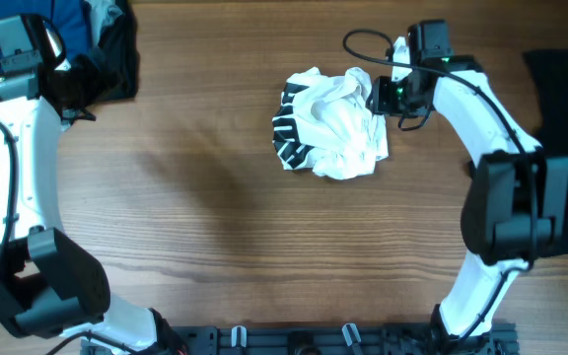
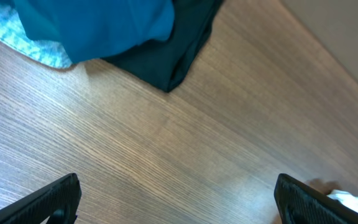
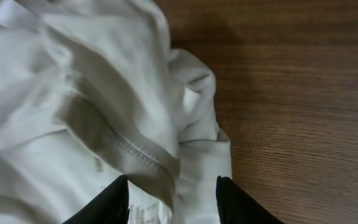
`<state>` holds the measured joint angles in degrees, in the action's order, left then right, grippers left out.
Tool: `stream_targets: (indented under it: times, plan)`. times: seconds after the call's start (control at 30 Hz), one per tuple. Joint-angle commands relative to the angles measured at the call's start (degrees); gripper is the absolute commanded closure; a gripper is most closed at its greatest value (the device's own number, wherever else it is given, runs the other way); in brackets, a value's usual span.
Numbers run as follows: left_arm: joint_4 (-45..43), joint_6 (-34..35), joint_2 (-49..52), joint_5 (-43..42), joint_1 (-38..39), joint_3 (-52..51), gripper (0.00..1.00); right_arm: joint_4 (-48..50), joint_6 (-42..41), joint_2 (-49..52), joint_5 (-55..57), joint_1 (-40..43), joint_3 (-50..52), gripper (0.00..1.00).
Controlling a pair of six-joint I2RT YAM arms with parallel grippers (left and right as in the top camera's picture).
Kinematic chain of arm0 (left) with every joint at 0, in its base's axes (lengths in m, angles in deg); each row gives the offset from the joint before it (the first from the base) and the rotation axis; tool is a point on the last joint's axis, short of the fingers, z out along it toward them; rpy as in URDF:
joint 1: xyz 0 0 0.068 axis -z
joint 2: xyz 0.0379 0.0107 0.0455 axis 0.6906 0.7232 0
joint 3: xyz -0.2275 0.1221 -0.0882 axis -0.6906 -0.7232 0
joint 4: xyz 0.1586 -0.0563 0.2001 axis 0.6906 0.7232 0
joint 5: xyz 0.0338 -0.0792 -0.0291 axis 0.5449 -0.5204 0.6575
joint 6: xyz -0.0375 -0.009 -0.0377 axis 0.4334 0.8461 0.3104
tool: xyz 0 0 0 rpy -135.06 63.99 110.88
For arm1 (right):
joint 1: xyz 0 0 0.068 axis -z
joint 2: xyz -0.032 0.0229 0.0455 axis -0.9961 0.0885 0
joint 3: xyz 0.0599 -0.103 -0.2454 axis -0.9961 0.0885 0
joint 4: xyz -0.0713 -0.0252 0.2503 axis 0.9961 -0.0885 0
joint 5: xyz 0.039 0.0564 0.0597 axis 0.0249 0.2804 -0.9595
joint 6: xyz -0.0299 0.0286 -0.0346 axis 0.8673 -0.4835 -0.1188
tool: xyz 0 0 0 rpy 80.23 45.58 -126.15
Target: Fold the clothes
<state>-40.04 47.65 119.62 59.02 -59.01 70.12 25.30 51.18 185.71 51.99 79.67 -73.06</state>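
Observation:
A crumpled white garment [image 1: 335, 128] with black-and-white striped trim lies on the table right of centre. My right gripper [image 1: 387, 95] is at its upper right edge. In the right wrist view the fingers [image 3: 171, 196] are partly open and straddle a stitched fold of the white garment [image 3: 92, 106], without pinching it. My left gripper [image 1: 70, 87] is at the far left, beside a pile of blue and black clothes [image 1: 87, 35]. In the left wrist view its fingers [image 2: 176, 199] are wide open and empty over bare wood, with the blue and black clothes [image 2: 135, 37] ahead.
A black garment [image 1: 560, 99] lies at the right edge of the table, partly under the right arm. The right arm's black cable [image 1: 363, 44] loops over the table behind the white garment. The wooden tabletop [image 1: 195, 197] spans the middle and front.

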Motion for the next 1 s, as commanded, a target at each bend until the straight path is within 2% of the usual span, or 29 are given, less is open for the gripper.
stream_targets:
  times: [0.0, 0.03, 0.1, 0.13, 0.17, 0.37, 0.6, 0.8, 0.83, 0.87, 0.9, 0.93, 0.97]
  plan:
    - [0.02, -0.61, 1.29, 0.5, 0.11, -0.15, 0.0, 0.46, 0.11, 1.95, -0.24, -0.13, -0.42, 0.64]
    - [0.04, -0.59, 1.31, 0.5, 0.11, -0.15, 0.0, 0.83, 0.13, 2.14, -0.24, -0.13, -0.42, 0.67]
    - [0.04, -0.59, 1.4, 0.5, 0.11, -0.15, 0.0, 1.62, 0.11, 2.38, -0.24, -0.13, -0.42, 0.8]
    - [0.04, -0.59, 1.4, 0.5, 0.11, -0.15, 0.0, 2.21, -0.09, 2.73, -0.26, -0.15, -0.42, 0.9]
    - [0.07, -0.59, 1.4, 0.52, 0.11, -0.15, 0.0, 2.54, -0.48, 2.95, -0.26, -0.15, -0.42, 0.96]
    - [0.07, -0.5, 1.4, 0.5, 0.11, -0.15, 0.0, 4.42, -1.79, 3.3, 0.42, 0.37, -0.5, 0.96]
    - [0.0, -0.52, 1.4, 0.55, 0.11, -0.15, 0.0, 3.87, -2.97, -1.14, 0.13, 5.88, -2.27, 0.96]
    - [-0.04, -0.52, 1.51, 0.55, 0.11, -0.15, 0.0, 4.0, -2.49, 1.05, -1.01, 8.33, -1.27, 0.96]
    - [-0.02, -0.5, 1.51, 0.52, 0.11, -0.15, 0.0, 4.04, -1.99, 1.31, -1.92, 8.33, -1.27, 0.86]
    - [-0.02, -0.5, 1.64, 0.52, 0.11, -0.15, 0.0, 4.09, -1.25, 1.33, -2.89, 8.33, -1.27, 0.63]
    - [0.0, -0.5, 1.73, 0.52, 0.11, -0.15, 0.0, 4.15, -1.01, 1.31, -4.0, 8.33, -1.29, 0.48]
    - [0.04, -0.5, 1.84, 0.52, 0.11, -0.15, 0.0, 4.04, -1.01, 0.9, -4.92, 8.35, -1.42, 0.39]
    - [0.07, -0.52, 1.92, 0.31, 0.13, -0.15, 0.0, 3.89, -1.01, 0.55, -5.57, 8.35, -1.64, 0.35]
